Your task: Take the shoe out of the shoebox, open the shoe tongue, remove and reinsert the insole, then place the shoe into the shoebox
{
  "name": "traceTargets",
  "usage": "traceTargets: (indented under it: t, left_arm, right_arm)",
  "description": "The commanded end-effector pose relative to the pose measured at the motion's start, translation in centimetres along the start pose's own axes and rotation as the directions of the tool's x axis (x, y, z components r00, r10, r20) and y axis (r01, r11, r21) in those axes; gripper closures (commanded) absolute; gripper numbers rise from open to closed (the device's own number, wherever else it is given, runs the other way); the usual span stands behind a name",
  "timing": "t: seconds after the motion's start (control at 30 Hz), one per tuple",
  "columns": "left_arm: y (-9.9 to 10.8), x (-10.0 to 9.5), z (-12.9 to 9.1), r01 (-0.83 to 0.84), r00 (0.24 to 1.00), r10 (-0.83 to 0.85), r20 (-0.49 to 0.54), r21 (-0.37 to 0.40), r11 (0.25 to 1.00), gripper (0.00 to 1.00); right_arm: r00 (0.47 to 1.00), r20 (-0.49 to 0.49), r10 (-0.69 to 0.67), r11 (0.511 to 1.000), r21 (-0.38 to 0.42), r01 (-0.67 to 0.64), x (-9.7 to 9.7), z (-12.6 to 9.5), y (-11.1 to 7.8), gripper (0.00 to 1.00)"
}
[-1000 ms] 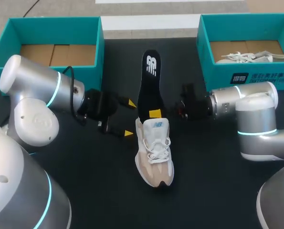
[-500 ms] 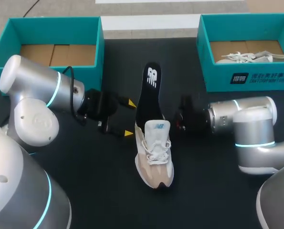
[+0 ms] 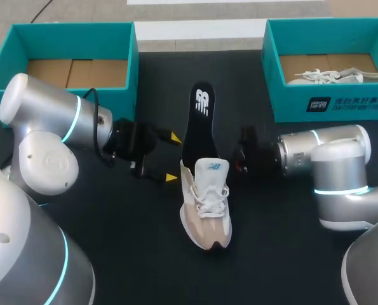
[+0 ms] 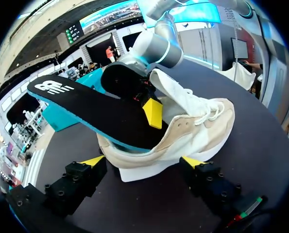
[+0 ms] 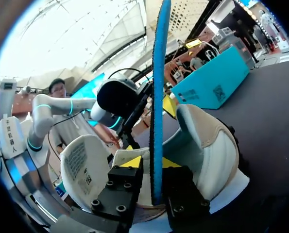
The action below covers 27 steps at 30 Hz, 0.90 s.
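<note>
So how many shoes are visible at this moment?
2: a beige shoe on the table, insole sticking out of it; a white shoe in the right shoebox. Box walls could hide more.

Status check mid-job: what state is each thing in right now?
shoe: upright on the table, tongue lifted open.
insole: partly inside shoe, rest sticking out past the heel.
right gripper: shut on insole.
left gripper: open, beside shoe's heel.
left shoebox: open, no shoe inside.
right shoebox: open, holds another shoe.
</note>
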<state>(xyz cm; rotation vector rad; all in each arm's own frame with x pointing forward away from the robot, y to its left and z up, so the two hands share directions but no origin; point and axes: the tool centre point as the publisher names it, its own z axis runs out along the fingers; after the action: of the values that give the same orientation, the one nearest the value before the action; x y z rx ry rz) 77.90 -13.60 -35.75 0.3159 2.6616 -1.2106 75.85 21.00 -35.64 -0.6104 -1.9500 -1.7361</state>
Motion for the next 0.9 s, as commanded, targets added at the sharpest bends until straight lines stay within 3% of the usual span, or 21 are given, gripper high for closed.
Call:
traceTargets:
  t: [0.03, 0.47, 0.9]
  left_arm:
    - [-0.1, 0.0, 0.0, 0.0, 1.0, 0.0, -0.001, -0.005, 1.0, 0.0]
    - [-0.1, 0.0, 0.0, 0.0, 1.0, 0.0, -0.001, -0.005, 1.0, 0.0]
    - [-0.1, 0.0, 0.0, 0.0, 1.0, 0.0, -0.001, -0.005, 1.0, 0.0]
  right_arm:
    - [1.0, 0.008, -0.006, 1.0, 0.016, 0.006, 0.2, -0.1, 0.4, 0.69]
    - [0.998, 0.013, -0.058, 0.998, 0.033, 0.058, 0.7, -0.4, 2.4, 0.65]
    - [0.993, 0.011, -0.117, 0.991, 0.067, 0.116, -0.6, -0.6, 4.8, 0.64]
